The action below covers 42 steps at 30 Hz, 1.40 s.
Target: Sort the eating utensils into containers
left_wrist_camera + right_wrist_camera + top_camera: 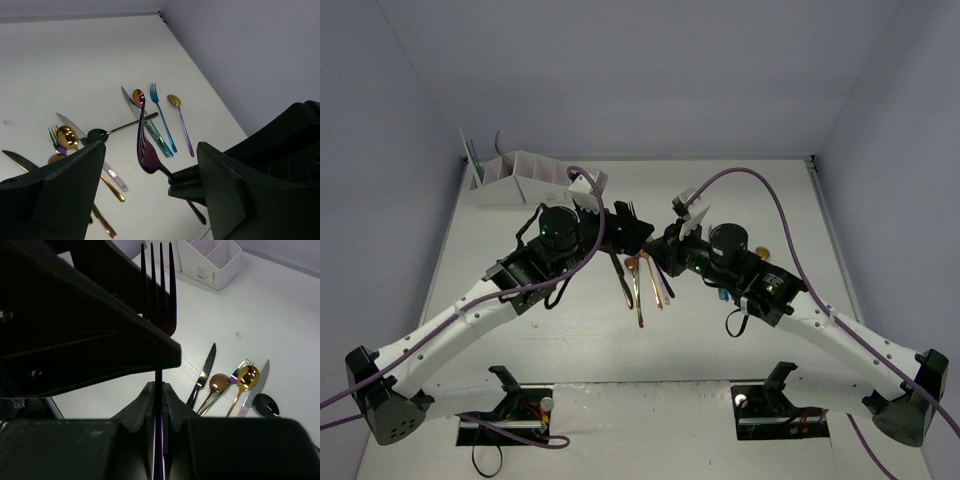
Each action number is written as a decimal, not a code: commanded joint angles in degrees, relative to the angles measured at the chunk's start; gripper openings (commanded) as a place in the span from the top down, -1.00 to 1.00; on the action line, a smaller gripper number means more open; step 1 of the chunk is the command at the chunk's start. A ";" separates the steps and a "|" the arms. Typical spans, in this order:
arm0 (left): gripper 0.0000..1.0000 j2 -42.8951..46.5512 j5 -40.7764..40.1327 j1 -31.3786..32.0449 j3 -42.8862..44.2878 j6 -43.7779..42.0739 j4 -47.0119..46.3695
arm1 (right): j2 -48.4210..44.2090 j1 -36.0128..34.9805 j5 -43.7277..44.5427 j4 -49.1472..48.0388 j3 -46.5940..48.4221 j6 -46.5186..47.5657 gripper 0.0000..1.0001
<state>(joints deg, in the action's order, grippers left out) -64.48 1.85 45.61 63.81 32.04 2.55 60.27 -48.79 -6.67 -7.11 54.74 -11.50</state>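
Right claw [159, 392] clamped on handle of purple fork [159, 305], tines up, above table [75, 60]. Left claw [150, 150] spread apart, fork between, gap on each side. Other cutlery [162, 120] flat on table below. White rack [210, 260] well apart, at far corner.

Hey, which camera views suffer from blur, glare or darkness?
Left wrist view: its own black fingers are blurred up close; the cutlery beyond is sharp. Right wrist view: the black left gripper is a dark unlit mass, the iridescent purple fork nearly silhouetted. Top view: evenly lit, little glare.
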 commanded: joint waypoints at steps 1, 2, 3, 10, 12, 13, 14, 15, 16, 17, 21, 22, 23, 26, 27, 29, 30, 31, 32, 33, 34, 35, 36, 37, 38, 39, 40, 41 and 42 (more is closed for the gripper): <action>0.00 -0.74 -3.08 0.27 3.49 -2.72 -7.09 | 0.00 -0.40 -1.68 -8.20 -0.05 -0.10 1.00; 0.23 -1.21 -3.11 0.33 3.69 -2.83 -7.06 | 0.06 -0.43 -1.59 -8.45 -0.22 -0.10 1.00; 0.41 -1.62 -3.15 0.41 3.94 -2.91 -6.97 | 0.10 -0.43 -1.46 -8.70 -0.43 -0.10 1.00; 1.00 -2.76 -3.71 0.35 4.18 -3.60 -7.15 | 0.77 -0.42 -0.42 -9.42 -1.04 0.02 0.73; 1.00 -2.72 -4.61 0.40 3.91 -4.57 -7.47 | 1.21 -0.34 0.56 -9.50 -1.04 0.30 0.29; 1.00 -2.67 -5.21 0.37 3.83 -4.98 -7.55 | 1.48 -0.34 1.34 -9.47 -1.04 0.34 0.06; 1.00 -2.70 -6.05 0.22 3.78 -5.46 -7.51 | 1.74 -0.34 2.29 -9.41 -1.07 0.34 -0.16; 1.00 -2.83 -7.10 0.02 3.78 -5.73 -7.31 | 1.94 -0.34 2.76 -9.41 -1.20 0.34 -0.32; 1.00 -3.02 -7.37 -0.63 4.00 -6.27 -6.89 | 2.13 -0.34 3.66 -9.41 -1.27 0.34 -0.43; 1.00 -3.29 -7.51 -1.24 4.41 -6.86 -6.50 | 2.26 -0.30 4.69 -9.38 -1.37 0.34 -0.51; 1.00 -4.44 -7.19 -8.71 7.16 -9.17 -3.96 | 1.93 0.00 10.20 -9.21 -2.50 -0.21 -0.62; 1.00 -4.92 -6.67 -11.49 8.40 -10.18 -2.55 | 1.74 0.13 11.63 -9.04 -2.97 -0.46 -0.63; 1.00 -5.50 -5.90 -14.06 9.76 -11.77 -1.05 | 1.55 0.28 12.55 -8.94 -3.36 -0.51 -0.64; 1.00 -8.38 -4.52 -22.87 15.32 -15.65 1.95 | 1.08 0.64 15.25 -8.71 -4.85 -0.72 -0.67; 1.00 -9.95 -3.74 -26.53 17.59 -17.91 2.21 | 1.08 0.81 16.21 -8.62 -5.42 -0.81 -0.68; 1.00 -13.41 -2.02 -31.85 20.89 -20.98 2.01 | 1.38 1.50 17.80 -8.46 -6.48 -1.49 -0.70; 1.00 -15.40 -1.85 -34.44 22.74 -22.33 1.21 | 1.54 1.85 17.82 -8.45 -6.73 -1.75 -0.70; 1.00 -17.50 -1.31 -36.99 24.79 -23.46 0.39 | 1.78 2.37 17.38 -8.42 -6.99 -1.93 -0.71; 1.00 -19.71 -0.07 -39.27 26.90 -24.21 -0.35 | 2.18 3.17 16.53 -8.37 -7.33 -2.10 -0.71; 1.00 -22.13 0.90 -41.22 29.26 -24.30 -1.06 | 2.61 3.64 15.86 -8.31 -7.51 -2.21 -0.71; 1.00 -24.78 1.65 -43.00 31.84 -24.30 -1.57 | 2.99 4.03 15.27 -8.26 -7.68 -2.31 -0.71; 1.00 -27.93 1.96 -44.45 34.96 -24.30 -1.58 | 3.26 4.30 14.88 -8.22 -7.85 -2.35 -0.71; 1.00 -30.75 2.31 -45.88 37.76 -24.38 -1.91 | 3.58 4.54 14.63 -8.20 -8.05 -2.42 -0.71; 1.00 -32.69 2.74 -47.25 39.79 -24.68 -3.10 | 4.05 4.71 14.75 -8.24 -8.31 -2.55 -0.70; 1.00 -35.11 3.09 -48.47 42.33 -25.01 -4.04 | 4.53 4.88 14.84 -8.27 -8.53 -2.65 -0.70; 1.00 -38.93 3.20 -49.22 46.24 -25.48 -4.10 | 5.09 5.07 14.80 -8.27 -8.61 -2.59 -0.70; 1.00 -41.81 3.37 -50.09 48.61 -26.09 -3.97 | 5.79 5.28 14.58 -8.27 -8.65 -2.33 -0.70; 1.00 -44.11 3.51 -50.78 50.98 -26.58 -3.87 | 6.34 5.46 14.30 -8.27 -8.69 -2.12 -0.70; 1.00 -44.71 3.51 -50.95 53.55 -26.71 -3.77 | 6.44 5.52 13.78 -8.27 -8.69 -2.08 -0.70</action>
<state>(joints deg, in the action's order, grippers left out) -104.84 3.05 -3.17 108.34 8.51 3.32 65.05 -43.85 7.36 -11.42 46.01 -13.50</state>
